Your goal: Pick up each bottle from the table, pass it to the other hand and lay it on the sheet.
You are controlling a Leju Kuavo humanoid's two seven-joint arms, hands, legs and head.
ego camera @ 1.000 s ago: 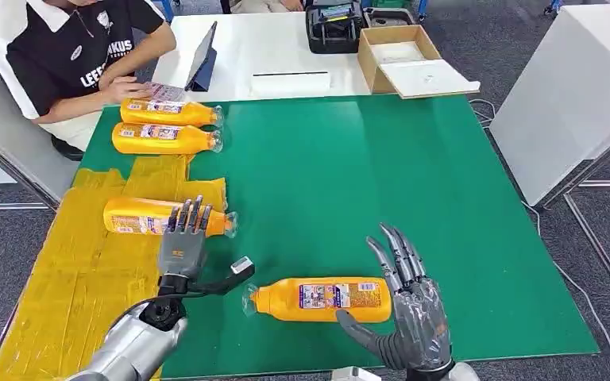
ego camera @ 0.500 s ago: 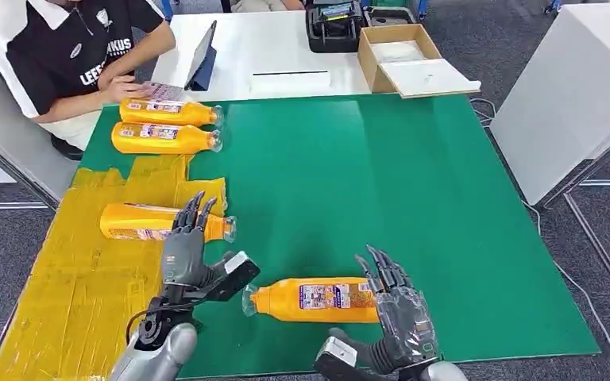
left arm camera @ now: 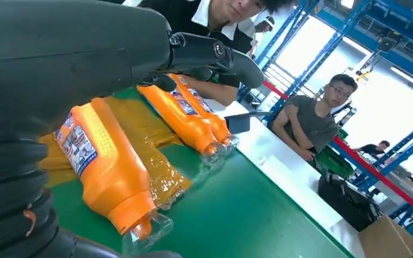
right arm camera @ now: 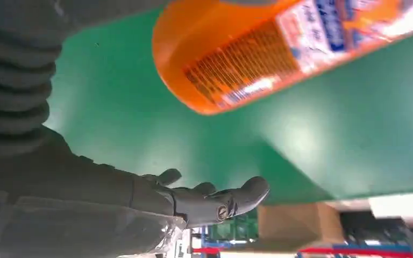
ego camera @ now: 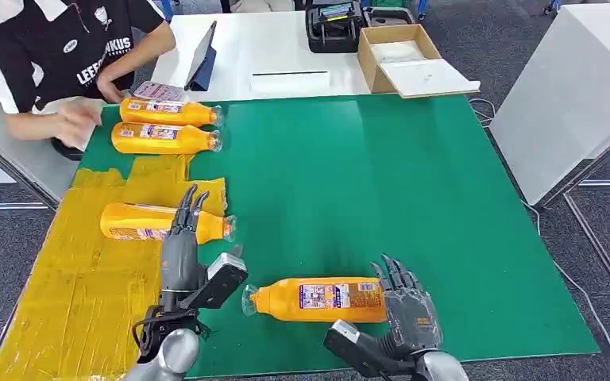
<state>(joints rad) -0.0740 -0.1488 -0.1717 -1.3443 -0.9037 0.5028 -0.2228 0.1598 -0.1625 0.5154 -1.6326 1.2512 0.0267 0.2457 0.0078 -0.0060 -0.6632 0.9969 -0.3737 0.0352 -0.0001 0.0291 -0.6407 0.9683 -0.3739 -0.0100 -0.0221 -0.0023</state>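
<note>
The right hand (ego camera: pixel 410 316) is open beside the base of one orange bottle (ego camera: pixel 318 299), not gripping it. That bottle lies on the green worktop (ego camera: pixel 381 182), cap toward 9 o'clock. The left hand (ego camera: pixel 181 252) is released, fingers straight. Four bottles in all: one on the yellow sheet (ego camera: pixel 87 262), two at 11 o'clock.

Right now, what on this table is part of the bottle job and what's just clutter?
Job:
- nearest bottle by right hand
- bottle on the yellow sheet, beyond left hand
- two far bottles
- yellow sheet

Clutter:
- tablet
- cardboard box
- black case
</note>
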